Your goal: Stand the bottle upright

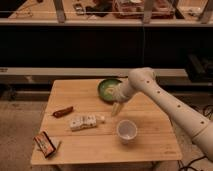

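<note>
Currently the bottle lies on its side left of the tabletop's middle, while the claw, open and empty, hangs at its 2 o'clock, the green bowl at the claw's 11 o'clock and the white cup at its 5 o'clock.

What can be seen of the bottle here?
The bottle is small, whitish plastic by its look, with a pale label bearing dark markings and a white cap at the end toward the tool. It lies on its side on the wooden table, left of the middle, touching nothing but the tabletop. The tool, open and empty, hangs just beyond the cap, apart from it.
</note>
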Robot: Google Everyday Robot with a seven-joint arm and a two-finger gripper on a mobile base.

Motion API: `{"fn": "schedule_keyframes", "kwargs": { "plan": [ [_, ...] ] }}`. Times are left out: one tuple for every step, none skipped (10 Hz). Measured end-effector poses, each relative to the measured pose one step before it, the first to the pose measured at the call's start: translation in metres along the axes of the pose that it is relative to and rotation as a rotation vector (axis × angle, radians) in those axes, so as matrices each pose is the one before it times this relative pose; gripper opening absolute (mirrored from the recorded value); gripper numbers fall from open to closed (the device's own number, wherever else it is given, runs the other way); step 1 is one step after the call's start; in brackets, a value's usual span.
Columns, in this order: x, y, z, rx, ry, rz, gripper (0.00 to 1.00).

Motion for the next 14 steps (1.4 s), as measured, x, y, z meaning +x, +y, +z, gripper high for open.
{"fn": "schedule_keyframes", "kwargs": {
  "plan": [
    [0.00083, 0.00508, 0.01010, -0.00362, -0.01883, 0.00875, 0.80],
    [0.00207, 0.00321, 0.00833, -0.00217, -0.01504, -0.00192, 0.80],
    [0.00276, 0.00381, 0.00936, -0.00582, -0.01841, -0.01243, 0.80],
    [0.00360, 0.00408, 0.00798, -0.01107, -0.01350, -0.00933, 0.80],
    [0.00488, 0.00384, 0.00693, -0.01283, -0.01247, -0.00444, 0.80],
    [0.00414, 0.00266, 0.00516, -0.00800, -0.01347, 0.00163, 0.80],
    [0.00364, 0.00234, 0.00521, -0.00376, -0.01334, 0.00457, 0.80],
    [0.00218, 0.00095, 0.00384, 0.00062, -0.00776, 0.00368, 0.80],
    [0.00376, 0.00040, 0.00641, 0.01017, -0.00966, 0.00688, 0.80],
    [0.00239, -0.00032, 0.00359, 0.00858, -0.00118, 0.00117, 0.80],
    [0.00174, -0.00102, 0.00352, 0.01078, 0.00278, -0.00338, 0.80],
    [0.00179, 0.00014, 0.00459, 0.00697, 0.00797, -0.00779, 0.80],
    [0.00177, 0.00092, 0.00299, 0.00251, 0.00494, -0.00101, 0.80],
    [0.00138, 0.00112, 0.00270, 0.00107, 0.00297, 0.00361, 0.80]
  ]
}}
